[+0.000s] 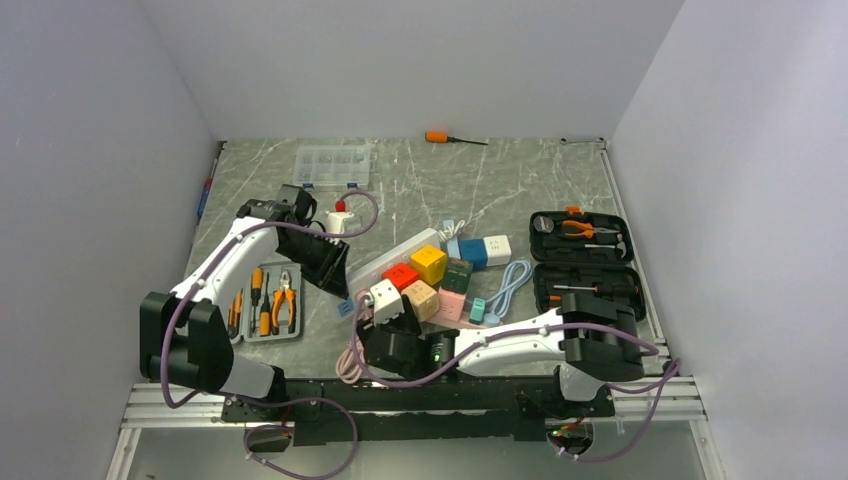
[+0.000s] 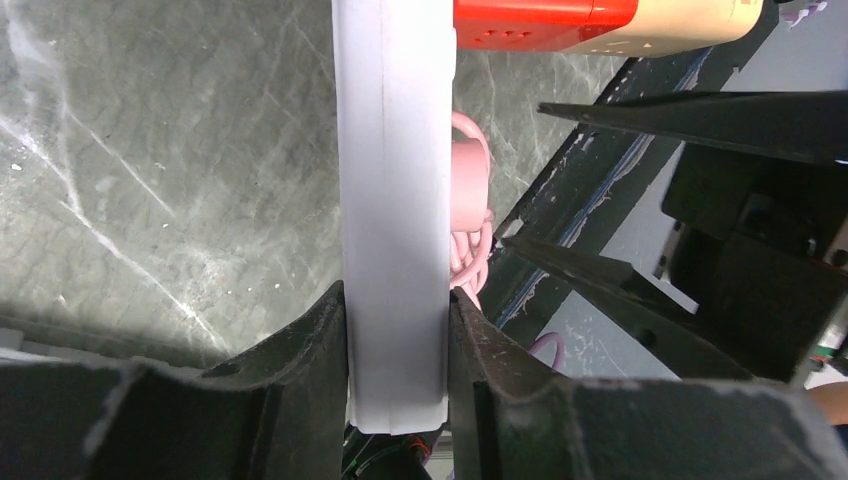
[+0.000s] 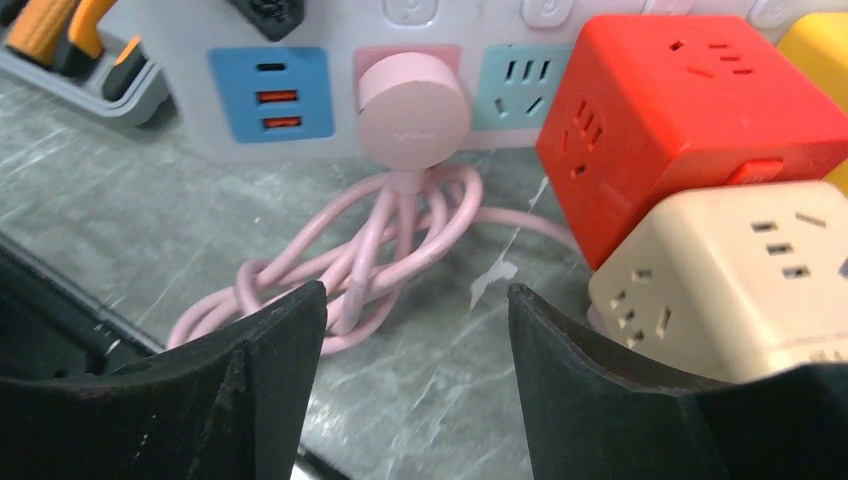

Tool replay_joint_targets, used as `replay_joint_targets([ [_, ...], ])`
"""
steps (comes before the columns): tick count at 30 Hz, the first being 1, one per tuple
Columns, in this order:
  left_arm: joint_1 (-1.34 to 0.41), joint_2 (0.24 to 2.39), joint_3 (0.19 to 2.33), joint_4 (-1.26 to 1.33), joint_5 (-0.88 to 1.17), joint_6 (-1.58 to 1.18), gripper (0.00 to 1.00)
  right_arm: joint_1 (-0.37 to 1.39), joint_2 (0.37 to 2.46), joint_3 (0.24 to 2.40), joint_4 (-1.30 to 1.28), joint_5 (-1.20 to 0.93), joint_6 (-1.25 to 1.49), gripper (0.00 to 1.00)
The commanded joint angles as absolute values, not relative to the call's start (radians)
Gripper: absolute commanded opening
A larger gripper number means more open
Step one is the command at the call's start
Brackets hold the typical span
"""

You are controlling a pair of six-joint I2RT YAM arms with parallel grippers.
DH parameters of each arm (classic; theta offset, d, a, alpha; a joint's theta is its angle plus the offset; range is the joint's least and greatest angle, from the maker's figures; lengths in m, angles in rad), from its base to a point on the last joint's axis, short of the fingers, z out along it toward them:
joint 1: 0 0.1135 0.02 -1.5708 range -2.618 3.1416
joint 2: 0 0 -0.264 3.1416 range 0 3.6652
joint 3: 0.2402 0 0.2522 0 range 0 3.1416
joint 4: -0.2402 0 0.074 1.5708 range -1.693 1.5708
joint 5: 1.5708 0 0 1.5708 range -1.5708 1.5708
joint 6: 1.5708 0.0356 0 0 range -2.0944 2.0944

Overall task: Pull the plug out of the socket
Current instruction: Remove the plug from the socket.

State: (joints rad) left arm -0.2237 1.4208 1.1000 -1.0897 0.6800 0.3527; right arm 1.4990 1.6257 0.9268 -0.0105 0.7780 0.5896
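Note:
A round pink plug sits in the pink socket of a long white power strip; its pink cord lies coiled on the table just below. My right gripper is open, its fingers apart on either side of the cord, short of the plug and touching nothing. My left gripper is shut on the end of the strip, with the plug seen side-on beyond. From above, the strip lies diagonally, the left gripper at its near-left end and the right gripper hiding the plug.
Red and beige cube sockets crowd the plug's right side. A tool tray lies at left and a black tool case at right. At the back are a clear organizer box and an orange screwdriver.

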Motion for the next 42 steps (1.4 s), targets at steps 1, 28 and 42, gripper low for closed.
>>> replay_joint_targets([
  [1,-0.213,1.378,1.134,-1.163,0.815,0.347,0.0,1.472,1.672,0.933,0.203,0.815,0.48,0.68],
  [28,-0.213,1.419,1.18,-1.172,0.867,0.354,0.39,1.404,1.828,1.031,0.231,0.921,0.452,0.0],
  [42,-0.213,1.166,1.245,-1.084,0.599,0.633,0.99,1.378,1.595,0.882,0.22,0.785,0.479,0.0],
])
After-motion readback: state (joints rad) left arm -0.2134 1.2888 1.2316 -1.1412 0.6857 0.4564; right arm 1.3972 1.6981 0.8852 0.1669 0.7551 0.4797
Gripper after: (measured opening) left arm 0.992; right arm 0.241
